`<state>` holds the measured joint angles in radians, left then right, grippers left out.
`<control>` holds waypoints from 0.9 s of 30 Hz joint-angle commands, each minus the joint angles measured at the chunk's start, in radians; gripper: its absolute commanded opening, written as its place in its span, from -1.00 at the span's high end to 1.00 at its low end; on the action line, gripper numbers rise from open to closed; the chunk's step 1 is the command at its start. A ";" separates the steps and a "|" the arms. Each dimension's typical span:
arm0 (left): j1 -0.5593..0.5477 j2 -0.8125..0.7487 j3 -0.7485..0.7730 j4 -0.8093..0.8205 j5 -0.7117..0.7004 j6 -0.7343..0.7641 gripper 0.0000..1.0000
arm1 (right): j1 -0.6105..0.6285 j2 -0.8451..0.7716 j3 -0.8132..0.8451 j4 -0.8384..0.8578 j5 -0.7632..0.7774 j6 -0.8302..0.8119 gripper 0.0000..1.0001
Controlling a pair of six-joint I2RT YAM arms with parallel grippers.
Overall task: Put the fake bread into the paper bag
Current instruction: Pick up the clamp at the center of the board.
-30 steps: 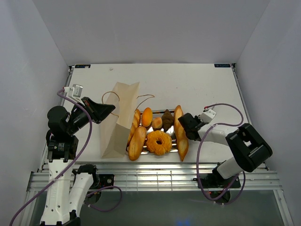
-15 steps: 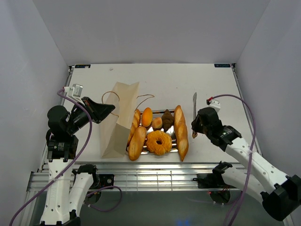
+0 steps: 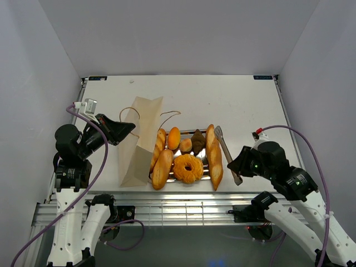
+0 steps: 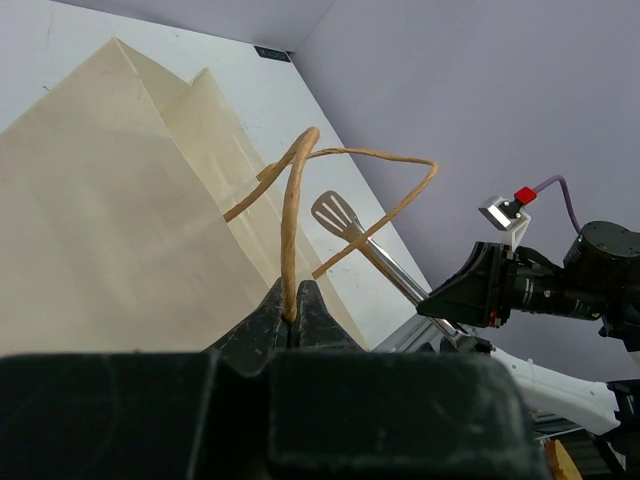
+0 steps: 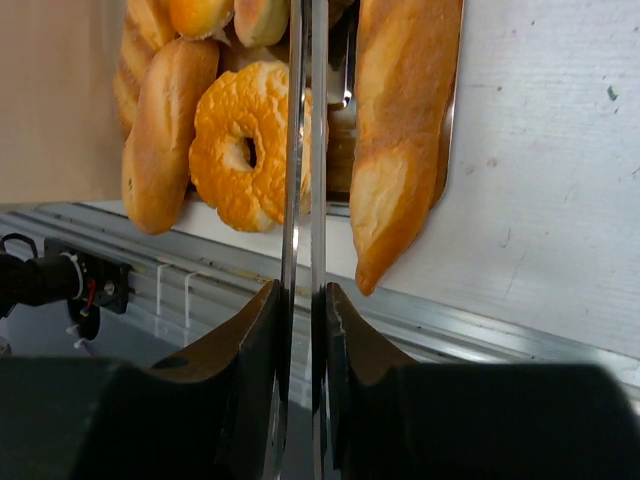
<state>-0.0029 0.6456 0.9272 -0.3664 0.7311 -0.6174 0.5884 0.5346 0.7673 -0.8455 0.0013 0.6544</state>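
Note:
The paper bag [image 3: 142, 139] stands upright on the table's left side, its mouth facing up. My left gripper [image 3: 130, 128] is shut on one brown cord handle [image 4: 290, 210], which runs between the fingertips of that gripper [image 4: 290, 300]. The fake bread sits on a tray right of the bag: a long baguette [image 3: 213, 156], a ring doughnut [image 3: 188, 168], an oval roll [image 3: 163, 168] and a dark pastry [image 3: 198, 140]. My right gripper [image 3: 236, 164] is shut on long metal tongs [image 3: 227, 147]. The tongs [image 5: 305, 150] are beside the baguette [image 5: 400, 130].
A shiny steel tray [image 5: 452, 100] lies under the loaves. The bag's second handle [image 3: 171, 114] loops toward the table's middle. A metal rail [image 3: 183, 208] runs along the near edge. White walls close in the table on three sides.
My right arm has drawn back toward the near right. The tongs in it have tilted, and their tips now lie beside the baguette's far end. The left arm has stayed put.

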 commanded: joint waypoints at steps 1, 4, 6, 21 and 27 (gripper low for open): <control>0.000 -0.003 0.025 -0.014 -0.013 0.011 1.00 | -0.006 -0.045 0.047 -0.099 -0.090 0.054 0.46; 0.000 -0.001 0.027 -0.017 -0.013 0.011 1.00 | -0.004 -0.058 0.050 -0.147 -0.132 0.068 0.40; 0.000 -0.004 0.027 -0.017 -0.013 0.011 1.00 | -0.006 -0.056 0.059 -0.187 -0.138 0.070 0.38; 0.000 -0.004 0.013 -0.012 -0.010 0.011 1.00 | -0.006 -0.070 0.096 -0.267 -0.092 0.085 0.21; 0.000 -0.004 0.012 -0.002 -0.009 0.007 1.00 | -0.006 -0.048 0.217 -0.351 0.005 0.097 0.16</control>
<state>-0.0029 0.6445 0.9272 -0.3664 0.7212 -0.6174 0.5880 0.4812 0.8989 -1.1702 -0.0574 0.7376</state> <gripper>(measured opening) 0.027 0.420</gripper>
